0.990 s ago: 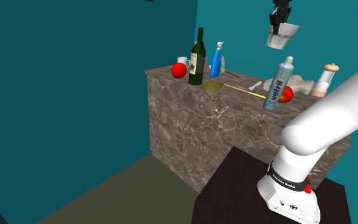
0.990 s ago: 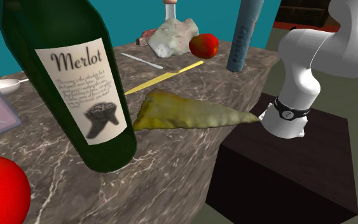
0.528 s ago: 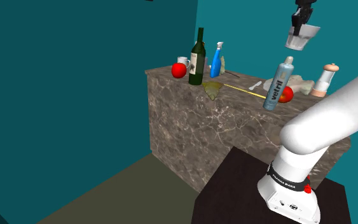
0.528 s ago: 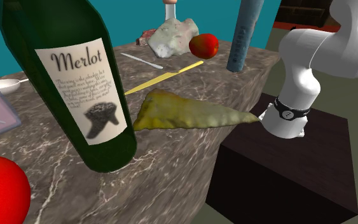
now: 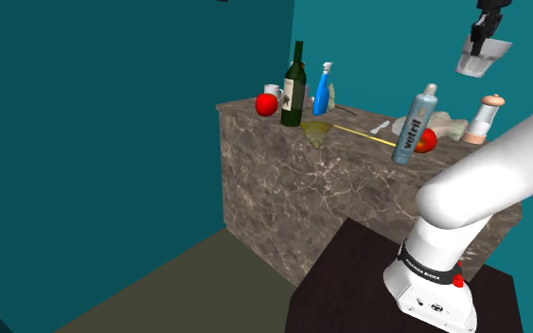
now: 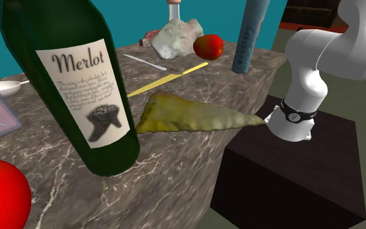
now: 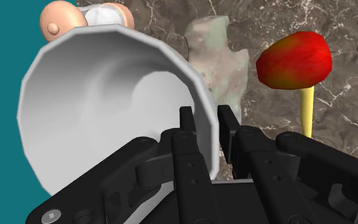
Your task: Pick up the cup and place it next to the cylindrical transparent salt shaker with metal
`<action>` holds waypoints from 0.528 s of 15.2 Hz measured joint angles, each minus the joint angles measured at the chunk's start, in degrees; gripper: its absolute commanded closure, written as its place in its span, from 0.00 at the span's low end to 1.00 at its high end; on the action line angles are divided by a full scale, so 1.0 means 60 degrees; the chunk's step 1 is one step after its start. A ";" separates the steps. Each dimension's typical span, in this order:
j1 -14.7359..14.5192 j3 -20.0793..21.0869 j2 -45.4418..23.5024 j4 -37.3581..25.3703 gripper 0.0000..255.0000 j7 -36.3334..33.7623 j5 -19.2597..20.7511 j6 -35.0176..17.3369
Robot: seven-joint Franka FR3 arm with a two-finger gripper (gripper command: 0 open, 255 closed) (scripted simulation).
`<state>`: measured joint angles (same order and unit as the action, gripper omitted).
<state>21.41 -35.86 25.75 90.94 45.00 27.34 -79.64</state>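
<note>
My black gripper (image 5: 482, 36) hangs high over the marble counter (image 5: 283, 180), shut on the rim of a pale grey-white cup (image 5: 483, 59). The cup tilts in the air above the salt shaker (image 5: 483, 119), a clear cylinder with a peach-coloured cap at the counter's far right end. In the wrist view the gripper (image 7: 206, 121) pinches the cup (image 7: 107, 108) by its wall, one finger inside and one outside. The shaker's peach cap (image 7: 61, 19) peeks out beyond the cup's rim. The shaker's lower part (image 6: 173, 9) also shows at the back in the second exterior view.
Near the shaker lie a pale lump (image 5: 447, 124), a red apple (image 5: 427, 141), a tall blue-grey bottle (image 5: 415, 124), a yellow knife (image 5: 364, 133) and a spoon (image 5: 380, 125). At the other end stand a wine bottle (image 5: 293, 85), a blue spray bottle (image 5: 322, 91), another apple (image 5: 266, 104) and a mug (image 5: 275, 92).
The gripper has carried the cup steadily toward the shoulder view's right, from above the tall bottle to above the salt shaker. Nothing on the counter moved.
</note>
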 measured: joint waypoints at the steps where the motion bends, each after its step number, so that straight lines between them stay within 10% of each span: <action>1: 0.0002 -0.0250 -0.0082 -0.0096 1.00 0.0241 -0.0005 -0.0090; 8: -0.0150 -0.2404 -0.0921 -0.1235 1.00 0.2243 -0.0358 -0.0524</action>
<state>20.51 -50.28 20.23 83.53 58.46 25.19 -82.78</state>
